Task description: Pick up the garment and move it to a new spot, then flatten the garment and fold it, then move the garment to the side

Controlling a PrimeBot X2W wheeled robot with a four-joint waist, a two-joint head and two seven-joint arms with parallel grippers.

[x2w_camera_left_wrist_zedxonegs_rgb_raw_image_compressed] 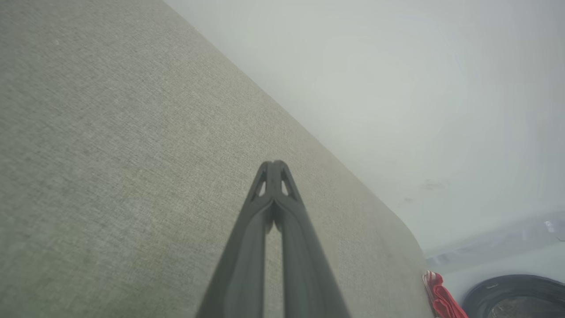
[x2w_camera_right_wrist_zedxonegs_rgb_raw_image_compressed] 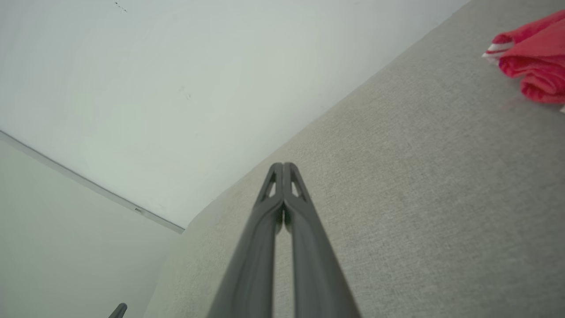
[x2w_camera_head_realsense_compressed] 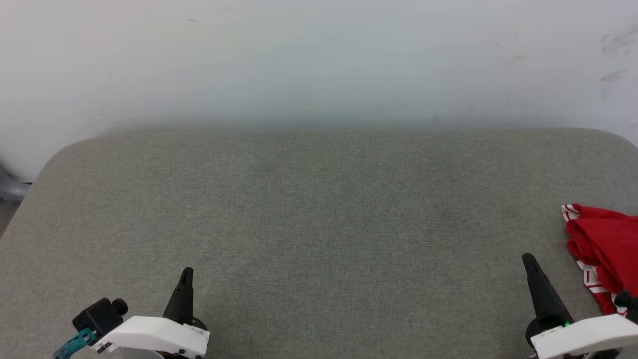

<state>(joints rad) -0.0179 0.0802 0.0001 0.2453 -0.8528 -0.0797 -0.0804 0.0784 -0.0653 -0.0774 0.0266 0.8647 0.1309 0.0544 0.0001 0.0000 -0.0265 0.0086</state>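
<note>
The garment, red with red-and-white striped trim, lies bunched at the right edge of the grey table; part of it runs out of the head view. It also appears as a red heap in the right wrist view and as a small red strip in the left wrist view. My right gripper is shut and empty, a short way left of the garment, apart from it. My left gripper is shut and empty near the front left. Both pairs of fingertips meet in the wrist views: the left gripper and the right gripper.
A pale wall stands right behind the table's rounded far edge. A dark round object sits on the floor past the table's right end. A grey shape shows beyond the left corner.
</note>
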